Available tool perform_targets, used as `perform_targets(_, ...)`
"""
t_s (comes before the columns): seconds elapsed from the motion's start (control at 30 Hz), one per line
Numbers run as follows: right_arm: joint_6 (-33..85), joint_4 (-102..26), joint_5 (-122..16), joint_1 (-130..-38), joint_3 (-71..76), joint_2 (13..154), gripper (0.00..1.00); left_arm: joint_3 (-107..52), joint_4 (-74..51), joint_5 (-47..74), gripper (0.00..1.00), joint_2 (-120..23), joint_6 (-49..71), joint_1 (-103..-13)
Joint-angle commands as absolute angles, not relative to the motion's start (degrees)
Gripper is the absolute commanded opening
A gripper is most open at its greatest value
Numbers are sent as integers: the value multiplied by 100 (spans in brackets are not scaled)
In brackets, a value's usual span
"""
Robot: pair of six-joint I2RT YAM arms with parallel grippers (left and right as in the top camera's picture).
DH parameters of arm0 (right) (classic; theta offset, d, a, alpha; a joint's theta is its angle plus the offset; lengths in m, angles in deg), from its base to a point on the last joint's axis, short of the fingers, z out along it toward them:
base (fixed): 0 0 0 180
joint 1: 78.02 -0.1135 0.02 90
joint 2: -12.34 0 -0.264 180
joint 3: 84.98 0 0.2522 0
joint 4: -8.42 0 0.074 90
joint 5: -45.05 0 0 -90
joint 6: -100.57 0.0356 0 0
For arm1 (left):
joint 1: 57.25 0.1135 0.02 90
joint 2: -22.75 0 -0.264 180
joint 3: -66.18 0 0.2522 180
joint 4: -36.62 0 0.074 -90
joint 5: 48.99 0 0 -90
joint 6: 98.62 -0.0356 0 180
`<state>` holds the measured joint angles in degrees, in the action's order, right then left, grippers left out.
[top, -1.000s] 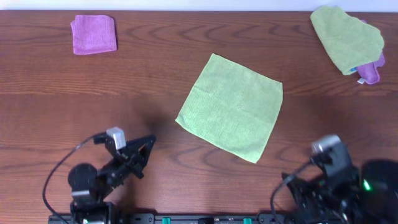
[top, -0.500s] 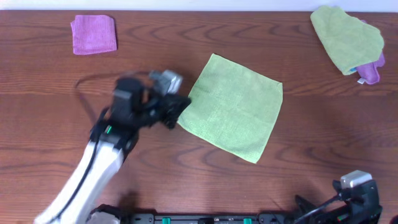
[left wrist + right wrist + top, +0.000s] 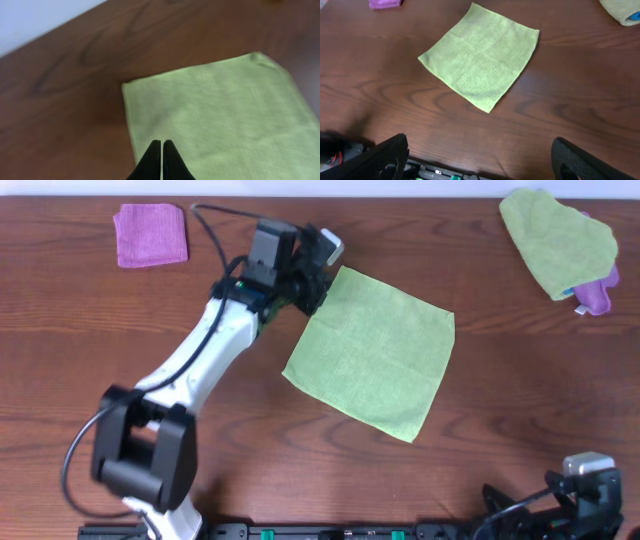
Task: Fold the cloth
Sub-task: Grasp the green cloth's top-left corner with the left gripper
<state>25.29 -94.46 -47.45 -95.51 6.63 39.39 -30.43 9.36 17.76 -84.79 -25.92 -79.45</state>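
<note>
My left claw point(image 3: 161, 145) was squeezed closed, empty, over the green cloth point(image 3: 220, 115) at its 11 o'clock corner. My right claw point(image 3: 479, 150) gaped wide.

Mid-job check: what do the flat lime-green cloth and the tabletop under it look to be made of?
The flat lime-green square cloth looks like microfibre or a similar soft textile: matte, with a fine nubbly texture in the left wrist view. The brown table looks like wood or a wood-grain laminate, smooth with a faint sheen. Its swirling grain shows, but which of the two it is cannot be told.
</note>
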Motion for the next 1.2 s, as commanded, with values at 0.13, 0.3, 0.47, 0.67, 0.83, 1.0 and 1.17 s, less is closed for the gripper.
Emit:
perform_targets(0.13, 3015, -9505, -4540, -9641, 693, 3941, 91, -4208, 916, 2218, 6, -9592, -3337, -7945)
perform_targets(0.3, 3168, -9521, -4538, -9641, 693, 3941, 91, -4659, 1006, 2211, 6, -10106, -3436, -7919)
perform_targets(0.47, 3216, -9672, -4518, -9641, 693, 3941, 90, -4866, 1235, 2189, 6, -10573, -3431, -7956)
perform_targets(0.67, 3465, -9945, -4472, -9641, 691, 3941, 90, -4875, 1546, 1905, 6, -10877, -3366, -7978)
perform_targets(0.83, 3544, -9945, -4472, -9641, 663, 3941, 89, -4875, 1751, 1483, 6, -10973, -3130, -7984)
perform_targets(1.0, 3651, -9951, -4474, -9641, 663, 3941, 89, -4875, 1804, 1431, 6, -11091, -3108, -7980)
perform_targets(1.17, 3670, -9951, -4474, -9641, 663, 3941, 88, -4875, 1725, 1256, 5, -11102, -3046, -7978)
